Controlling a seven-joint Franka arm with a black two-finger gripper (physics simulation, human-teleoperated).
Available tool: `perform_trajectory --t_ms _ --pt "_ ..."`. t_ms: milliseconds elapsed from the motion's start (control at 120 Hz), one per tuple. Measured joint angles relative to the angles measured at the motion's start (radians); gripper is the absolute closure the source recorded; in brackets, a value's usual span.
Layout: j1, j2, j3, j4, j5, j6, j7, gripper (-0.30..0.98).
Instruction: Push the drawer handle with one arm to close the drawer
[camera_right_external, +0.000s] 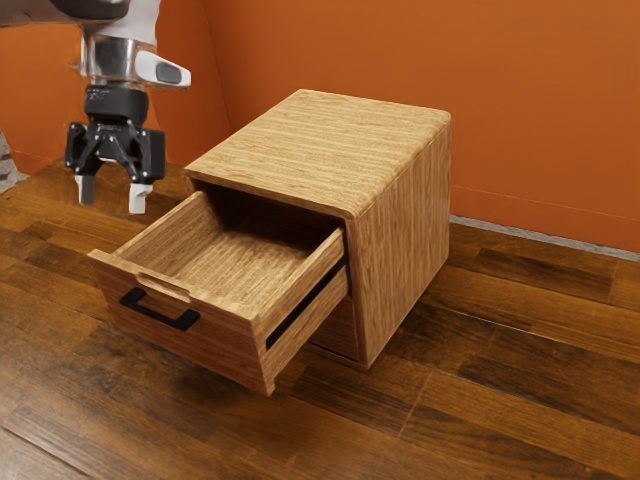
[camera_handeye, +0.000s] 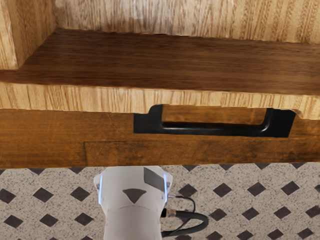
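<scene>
Exterior view: stationed high beside the arm (camera_right_external: 118, 60), set back, angled down over the cabinet (camera_right_external: 320, 150). Wrist view: arm-mounted, close, facing steeply down. Shared: drawer (camera_right_external: 222, 335) and handle (camera_right_external: 158, 314).

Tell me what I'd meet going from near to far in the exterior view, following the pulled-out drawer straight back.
Black handle → wooden drawer front → drawer's open inside → cabinet body → orange wall. The robot's gripper is left out; its place in the order is unclear.
</scene>
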Motion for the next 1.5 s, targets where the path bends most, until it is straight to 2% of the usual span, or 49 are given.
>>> perform_trajectory --t_ms 92,142,250,317,375,417,500,675,825,1275,1500 --pt "-0.006 -0.009 0.002 -0.019 -0.029 0.178 -0.013 0.00" --pt "-0.009 -0.059 0.002 -0.048 -0.037 0.238 -0.020 0.00" --pt "-0.018 -0.453 -0.057 -0.386 -0.046 0.328 -0.044 0.02" --pt "-0.022 -0.659 -0.095 -0.593 -0.048 0.381 -0.062 0.12" --pt "-0.023 -0.735 -0.110 -0.697 -0.050 0.423 -0.078 0.23" --pt "-0.019 -0.763 -0.112 -0.729 -0.049 0.443 -0.091 0.29" --pt "-0.014 -0.804 -0.108 -0.683 -0.042 0.422 -0.124 0.40" --pt "-0.013 -0.846 -0.173 -0.741 -0.051 0.388 -0.213 0.53" --pt "-0.013 -0.816 -0.185 -0.792 -0.063 0.402 -0.279 0.58" --pt "-0.012 -0.695 -0.186 -0.894 -0.085 0.570 -0.404 0.64" --pt "-0.010 -0.627 -0.160 -0.892 -0.049 0.665 -0.440 0.70"
